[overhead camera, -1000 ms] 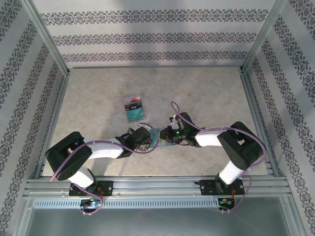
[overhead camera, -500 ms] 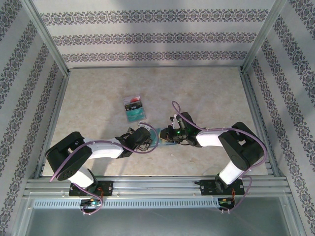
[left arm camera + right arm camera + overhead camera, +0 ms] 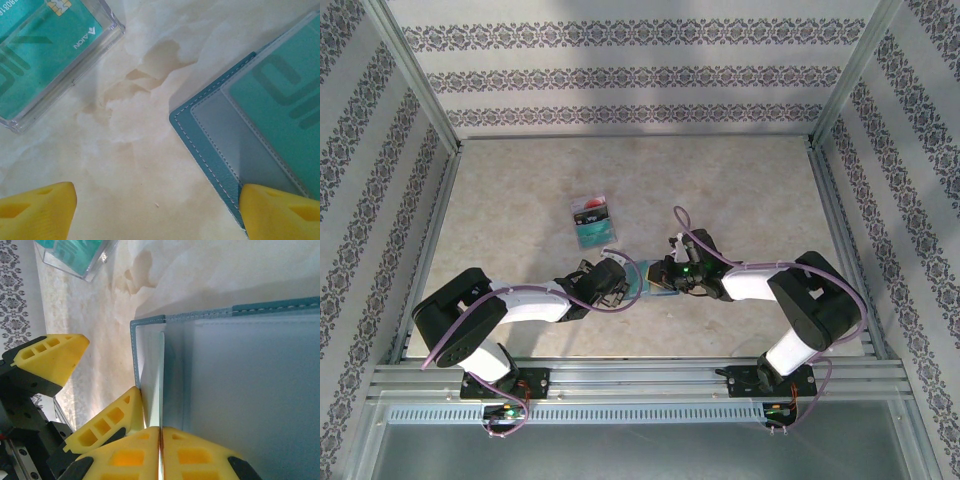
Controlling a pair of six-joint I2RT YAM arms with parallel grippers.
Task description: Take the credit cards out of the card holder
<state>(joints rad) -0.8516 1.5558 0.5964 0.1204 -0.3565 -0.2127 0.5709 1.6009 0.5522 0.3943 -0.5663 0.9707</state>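
Note:
The blue-grey card holder [image 3: 648,281] lies open on the table between my two grippers. In the left wrist view its stitched corner [image 3: 210,150] carries a clear pocket with a teal credit card [image 3: 285,95] inside. My left gripper [image 3: 157,202] is open, and its right finger [image 3: 280,212] rests on the holder's near edge. My right gripper [image 3: 160,429] is shut on a thin pale credit card [image 3: 161,375], seen edge-on and standing up from the holder's panel [image 3: 240,380]. In the top view the right gripper [image 3: 662,279] faces the left gripper [image 3: 623,284] across the holder.
A clear plastic case [image 3: 590,221] lies behind the left gripper, holding a teal card [image 3: 45,50] and a card with a red circle [image 3: 588,205]. The metal frame rail [image 3: 640,375] runs along the near edge. The left gripper's yellow fingers [image 3: 50,360] show beside the holder.
The right arm has shifted slightly, its wrist and cable loop drifting a little to the right. The left arm and the holder have stayed put.

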